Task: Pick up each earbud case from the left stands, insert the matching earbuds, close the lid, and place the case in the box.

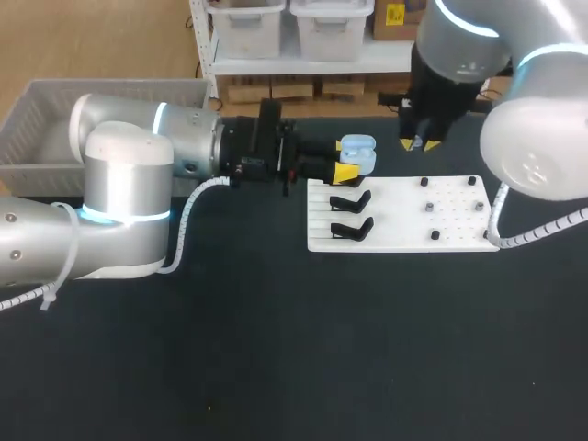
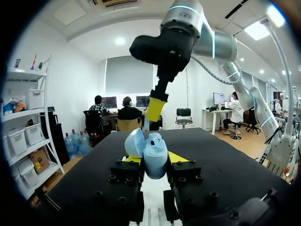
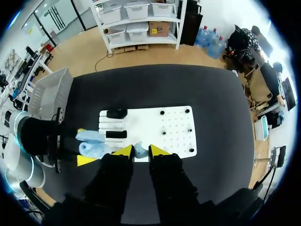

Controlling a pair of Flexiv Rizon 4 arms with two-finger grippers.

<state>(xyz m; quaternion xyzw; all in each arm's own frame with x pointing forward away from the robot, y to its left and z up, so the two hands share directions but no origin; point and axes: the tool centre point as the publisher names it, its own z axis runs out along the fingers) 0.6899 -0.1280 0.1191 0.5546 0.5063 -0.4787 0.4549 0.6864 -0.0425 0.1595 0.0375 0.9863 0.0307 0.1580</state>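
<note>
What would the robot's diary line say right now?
left gripper: shut on case, lid open | right gripper: shut on earbud, near case | step: earbud not yet inserted

Right fingers (image 2: 155, 108) near open case (image 2: 154, 159)

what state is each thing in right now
case: lid open, held in left jaws
earbud: between right jaws, not yet in case
left jaws: shut on case
right jaws: shut on earbud
stands: the two in view are empty
</note>
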